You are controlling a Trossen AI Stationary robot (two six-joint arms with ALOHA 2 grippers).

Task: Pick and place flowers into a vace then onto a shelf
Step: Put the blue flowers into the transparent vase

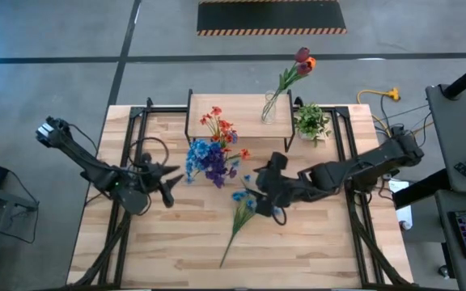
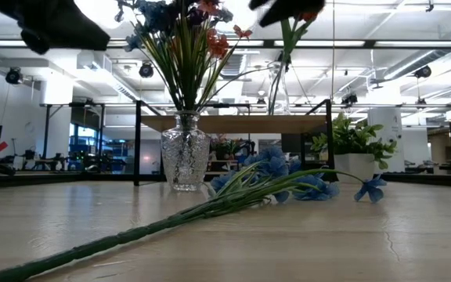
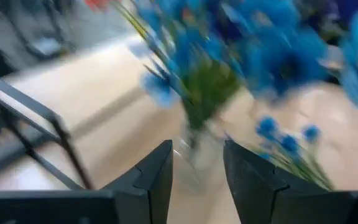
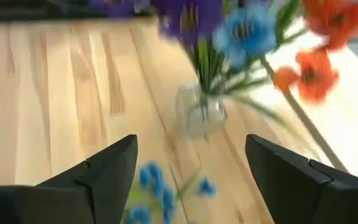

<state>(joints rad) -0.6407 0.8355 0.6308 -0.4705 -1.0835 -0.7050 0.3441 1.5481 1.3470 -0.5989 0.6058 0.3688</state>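
Note:
A clear glass vase (image 2: 185,160) stands on its base on the table in front of the shelf (image 1: 249,113). It holds blue, purple and orange-red flowers (image 1: 213,158). One blue flower (image 1: 239,212) lies flat on the table, stem toward the near edge. My left gripper (image 3: 197,149) is open, raised left of the vase and pointing at it. My right gripper (image 4: 191,146) is part open, raised right of the vase, above the lying flower's head. Another glass vase with dark red tulips (image 1: 269,109) stands on the shelf.
A small potted plant (image 1: 311,121) stands at the shelf's right end. Black rails (image 1: 136,137) run along the table's left and right sides. Bare wood lies along the near edge on both sides of the lying flower's stem (image 2: 171,223).

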